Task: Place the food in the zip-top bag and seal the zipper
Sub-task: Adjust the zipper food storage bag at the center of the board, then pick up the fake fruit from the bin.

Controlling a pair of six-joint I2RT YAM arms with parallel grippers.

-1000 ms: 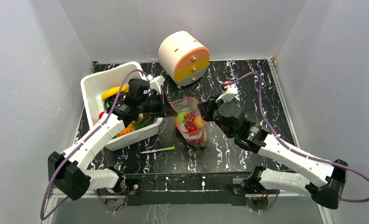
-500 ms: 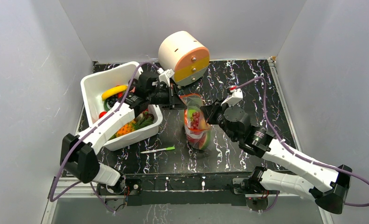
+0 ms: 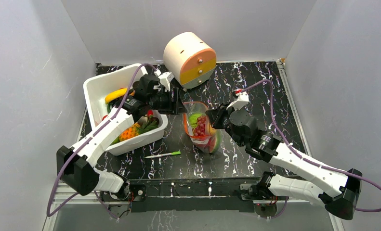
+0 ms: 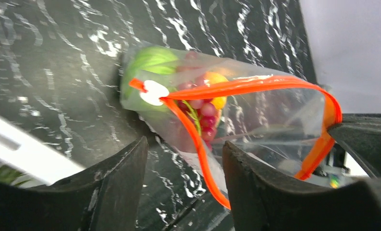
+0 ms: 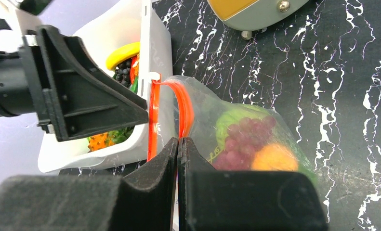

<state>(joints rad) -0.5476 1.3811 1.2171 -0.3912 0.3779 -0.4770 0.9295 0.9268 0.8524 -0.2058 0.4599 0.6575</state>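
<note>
Some food loaded, whether all of it is unclear; sealing not begun.

- Zip-top bag (image 3: 203, 137) sits mid-table, between the two arms, just right of the white bin (image 3: 99, 86). Belly on the black marbled table (image 3: 256, 82), mouth lifted toward the far side.
- Food (image 5: 248, 139) inside the bag: a purple grape cluster, a green piece, an orange piece, something red low down. All seem below the mouth line.
- Zipper (image 4: 256, 85) still apart. In the left wrist view the two orange strands spread into a wide loop; the white slider tab (image 4: 153, 92) sits at the bag's left end, where the strands meet.
- Right gripper (image 5: 178, 144): fingers clenched flat together on the zipper at the mouth's right end, pinning that corner up.
- Left gripper (image 4: 184, 154): fingers released and wide, at the left end of the mouth. One orange strand runs across the gap between them; no squeeze on it that I can see.
- Leftover pieces (image 3: 117, 94) in the bin: yellow, orange, green, some dark. Whether these also belong in the bag I cannot tell.
- Thin green-and-white stick (image 3: 163, 154) lies alone on the table, near side of the bag.

Judgement: what remains is any loading still to be done, then the closure. The left arm has just let go of the mouth and is free to fetch more food from the bin, if more is meant to go in, while the right holds its corner.
</note>
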